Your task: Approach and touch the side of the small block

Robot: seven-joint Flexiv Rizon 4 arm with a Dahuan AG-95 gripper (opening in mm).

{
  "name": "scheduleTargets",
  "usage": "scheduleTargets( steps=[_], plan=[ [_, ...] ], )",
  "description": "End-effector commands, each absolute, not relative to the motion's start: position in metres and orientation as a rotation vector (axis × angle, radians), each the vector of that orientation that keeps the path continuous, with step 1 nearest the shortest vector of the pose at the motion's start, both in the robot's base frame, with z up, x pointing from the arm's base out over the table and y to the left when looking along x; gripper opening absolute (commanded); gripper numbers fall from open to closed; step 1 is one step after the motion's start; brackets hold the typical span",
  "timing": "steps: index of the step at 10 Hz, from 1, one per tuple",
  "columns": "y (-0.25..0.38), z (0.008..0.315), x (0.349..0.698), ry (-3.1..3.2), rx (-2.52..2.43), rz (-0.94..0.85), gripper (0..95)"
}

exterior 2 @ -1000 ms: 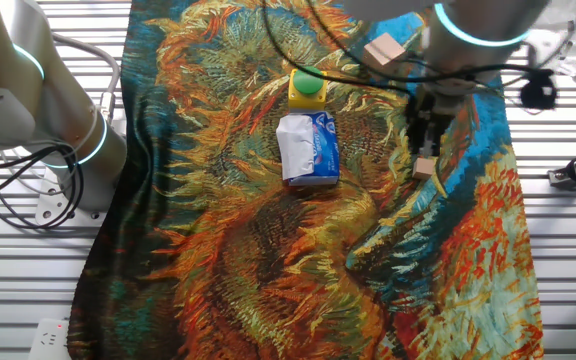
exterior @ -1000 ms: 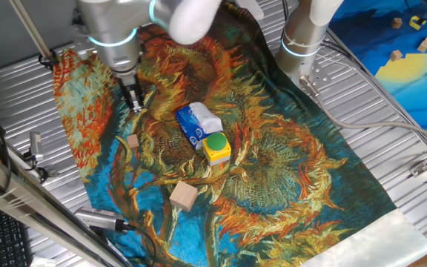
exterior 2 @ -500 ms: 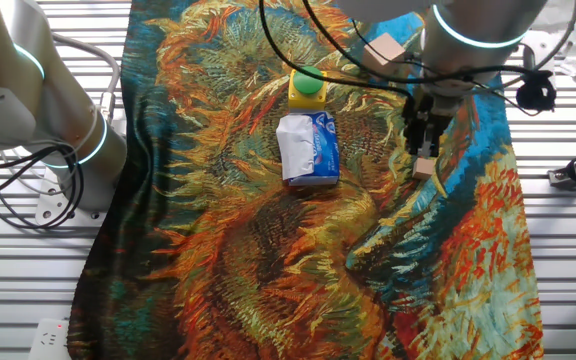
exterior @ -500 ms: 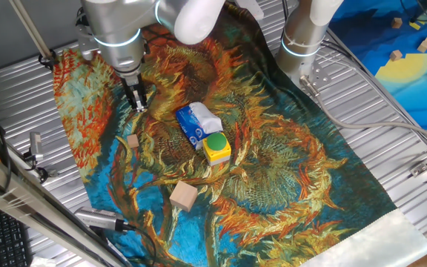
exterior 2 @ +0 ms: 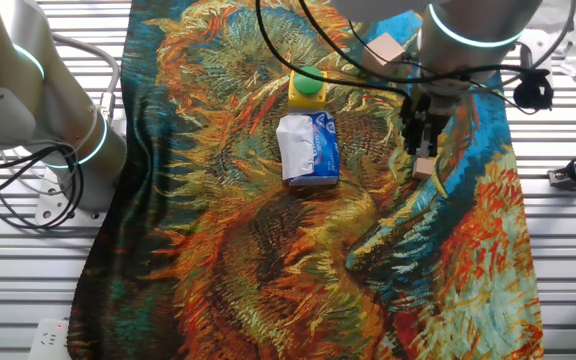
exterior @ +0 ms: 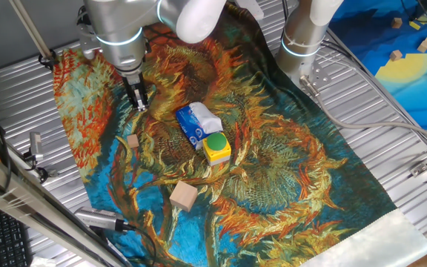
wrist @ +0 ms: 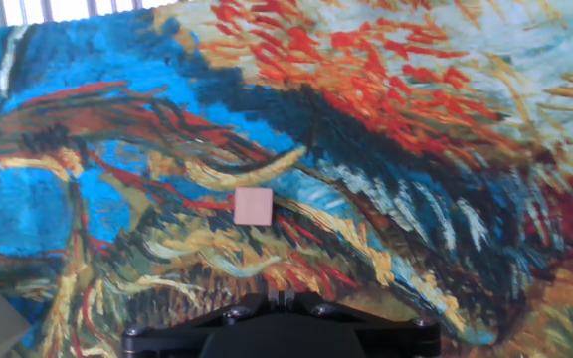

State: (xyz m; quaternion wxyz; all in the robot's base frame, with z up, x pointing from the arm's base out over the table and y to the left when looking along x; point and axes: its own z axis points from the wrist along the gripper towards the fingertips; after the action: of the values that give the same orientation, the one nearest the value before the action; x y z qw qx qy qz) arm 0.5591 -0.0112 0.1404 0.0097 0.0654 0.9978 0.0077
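Above the left side of the painted cloth (exterior: 288,170), the gripper (exterior: 138,101) hangs from the silver arm (exterior: 117,30), its dark fingers pointing down at the fabric. Those fingers look close together in both fixed views, yet whether they are pressed tight or slightly parted I cannot tell. Nothing sits between them.

Nearer than the gripper in one fixed view lies the small block (exterior: 133,140), a tiny light-brown cube resting flat on the cloth, apart from the fingertips. From the other fixed view the small block (exterior 2: 423,167) shows just beyond the gripper (exterior 2: 420,135) tips, and the gap between them is hard to judge from that side. Through the hand view the small block (wrist: 254,206) appears as a pale square near the middle of the picture, on blue and yellow brushstrokes, ahead of the dark gripper body at the lower edge.

To the right of the small block lies a blue and white packet (exterior: 196,123), and touching its near end stands a yellow block with a green round top (exterior: 216,147). Nearer still rests a larger tan block (exterior: 184,196), well apart from the small one. The cloth covers a ribbed metal bench (exterior: 21,104). A second arm base (exterior: 306,33) stands at the far edge of the cloth.
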Motion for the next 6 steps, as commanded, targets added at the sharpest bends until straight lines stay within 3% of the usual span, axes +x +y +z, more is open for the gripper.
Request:
scheduleTargets(
  steps=[1, 6],
  plan=[
    [-0.0113, 0.1411, 0.5596, 3.169, 0.214, 0.097, 0.0],
    [-0.0113, 0.1411, 0.5596, 3.234, 0.134, 0.027, 0.0]
  ],
)
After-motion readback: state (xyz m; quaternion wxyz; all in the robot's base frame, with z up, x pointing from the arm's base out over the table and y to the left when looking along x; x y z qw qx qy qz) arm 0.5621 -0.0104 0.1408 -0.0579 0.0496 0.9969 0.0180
